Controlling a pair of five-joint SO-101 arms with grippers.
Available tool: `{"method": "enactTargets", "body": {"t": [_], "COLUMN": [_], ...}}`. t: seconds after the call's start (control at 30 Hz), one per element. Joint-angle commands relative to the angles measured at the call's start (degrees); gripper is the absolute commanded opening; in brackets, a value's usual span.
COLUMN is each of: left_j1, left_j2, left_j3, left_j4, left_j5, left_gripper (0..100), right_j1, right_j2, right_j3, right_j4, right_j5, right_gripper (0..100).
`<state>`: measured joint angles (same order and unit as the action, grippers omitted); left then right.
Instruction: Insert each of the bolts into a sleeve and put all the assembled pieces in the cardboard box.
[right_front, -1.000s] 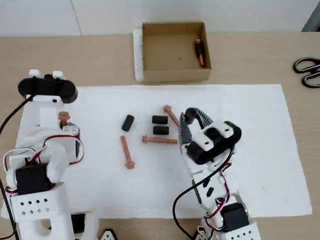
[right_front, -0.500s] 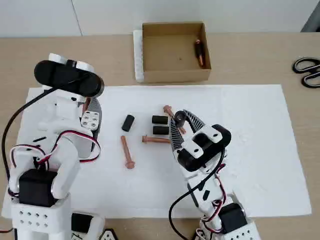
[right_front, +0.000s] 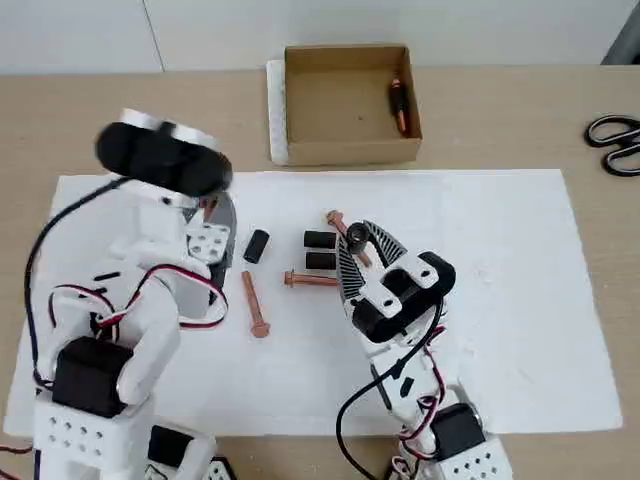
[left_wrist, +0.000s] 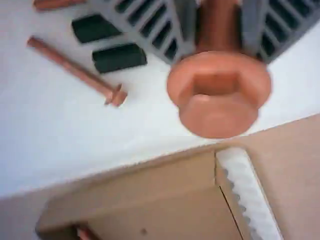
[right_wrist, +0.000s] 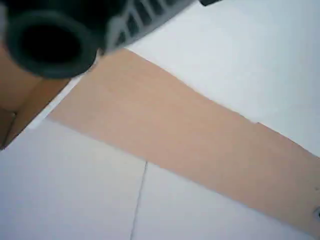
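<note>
Spreading over most of the wooden table (right_front: 520, 110) is a white paper sheet (right_front: 500, 300), with both arms standing at its near edge. The left arm (right_front: 140, 300), the bulkier shape in the high view, carries the left gripper (right_front: 213, 222) above the sheet's left part. Its fingers are closed around the shaft of a copper bolt (left_wrist: 218, 92), whose flanged head points toward the wrist camera. The right arm (right_front: 400, 300) holds the right gripper (right_front: 358, 240) near the middle of the sheet, clamped on a black sleeve (right_wrist: 47, 42) whose open bore faces the wrist camera. Beyond the sheet's far edge sits the cardboard box (right_front: 345, 152), with one assembled piece (right_front: 399, 105) lying by its right wall. Scissors (right_front: 615, 142) rest on the bare table at the far right. Three loose bolts lie on the sheet: a first bolt (right_front: 255, 303) just beside the left arm, a second bolt (right_front: 312, 280) crosswise next to the right gripper, and a third bolt (right_front: 336, 220) slanting partly under that gripper. A tilted sleeve (right_front: 257, 245) lies near the left gripper. A farther sleeve (right_front: 320, 240) and a nearer sleeve (right_front: 321, 261) lie side by side between the second and third bolts.
</note>
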<state>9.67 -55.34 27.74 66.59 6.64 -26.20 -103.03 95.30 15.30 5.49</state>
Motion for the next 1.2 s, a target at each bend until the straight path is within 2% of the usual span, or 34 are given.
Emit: {"method": "enactTargets", "body": {"t": [0.0, 0.07, 0.37, 0.47, 0.67, 0.83, 1.0, 1.17], "left_j1": [-2.20, -2.29, -2.02, -1.76, 5.19, 10.29, 10.81, 11.96], "left_j2": [-1.05, -1.14, -1.14, -1.05, -4.13, -9.76, -14.68, -16.97], "left_j3": [2.86, 5.49, 10.51, 10.68, 10.68, 14.64, 20.44, 22.46], "left_j4": [-10.55, -13.54, -13.63, -14.51, -15.30, -22.24, -26.46, -27.08], "left_j5": [8.97, 11.43, 23.56, 22.77, 20.13, 11.34, 10.81, 10.81], "left_gripper": [1, 1, 1, 1, 1, 1, 1, 1], "right_j1": [-0.40, -0.40, -3.03, -6.37, -6.90, -6.90, -6.90, -6.90], "right_j2": [-1.01, -1.01, -1.01, -1.01, -1.01, -1.01, -1.01, -1.01], "right_j3": [-0.35, 0.09, 0.00, 0.26, 0.26, 0.53, 1.14, 1.14], "right_j4": [-1.63, -1.71, -0.57, 2.33, 3.47, 3.12, 3.12, 3.03], "right_j5": [0.35, 0.26, 0.26, 0.26, 0.35, 0.44, 0.70, 7.91], "right_gripper": [0.4, 0.4, 0.4, 0.4, 0.4, 0.4, 0.4, 0.4]}}
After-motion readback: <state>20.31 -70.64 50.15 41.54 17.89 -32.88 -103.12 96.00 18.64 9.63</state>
